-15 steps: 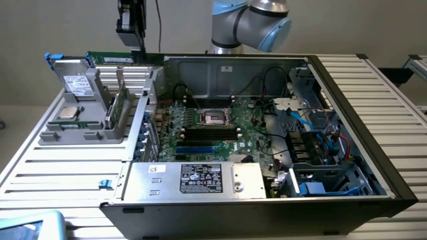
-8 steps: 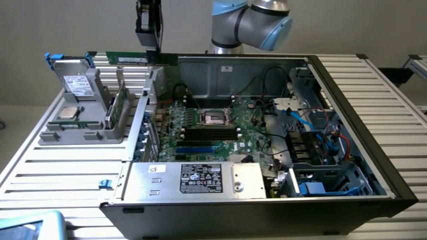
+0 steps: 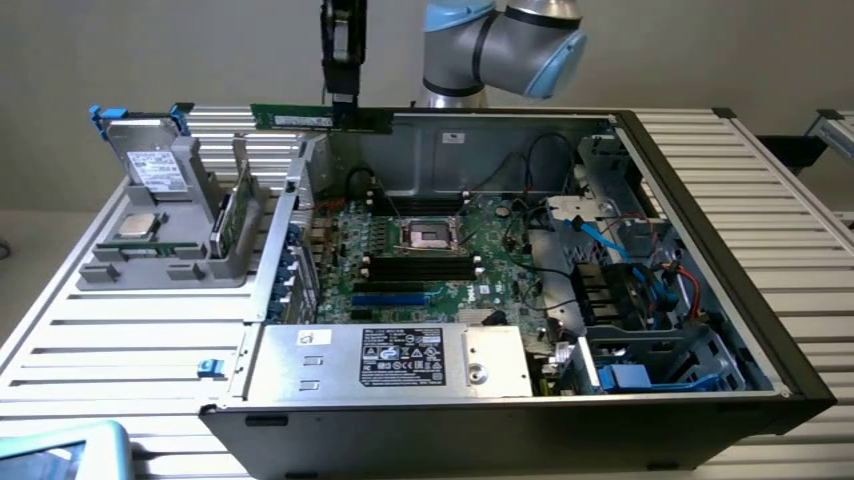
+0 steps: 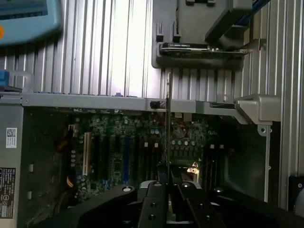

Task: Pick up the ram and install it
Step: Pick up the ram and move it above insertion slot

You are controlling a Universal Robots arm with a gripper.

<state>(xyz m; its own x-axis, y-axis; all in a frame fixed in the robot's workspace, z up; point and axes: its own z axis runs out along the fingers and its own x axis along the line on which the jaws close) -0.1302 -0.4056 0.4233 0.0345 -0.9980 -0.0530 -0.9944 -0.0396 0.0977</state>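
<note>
Gripper (image 3: 344,98) is closed narrow on the ram (image 3: 320,118), gripping its top edge. The ram is held level in the air over the far wall of the open case (image 3: 467,430), toward the exterior view's left. Wrist view: ram (image 4: 168,123) edge-on between the fingers (image 4: 156,199), motherboard (image 4: 118,142) beneath; slots (image 3: 420,265) well apart from it.

We see a silver table of ribbed aluminium slats (image 3: 120,350). On it lie an open black computer case (image 3: 467,440) at the middle, a grey plastic parts holder (image 3: 147,272) by the edge on the exterior view's left, and a pale blue object (image 3: 60,452) at that side's near corner.
</note>
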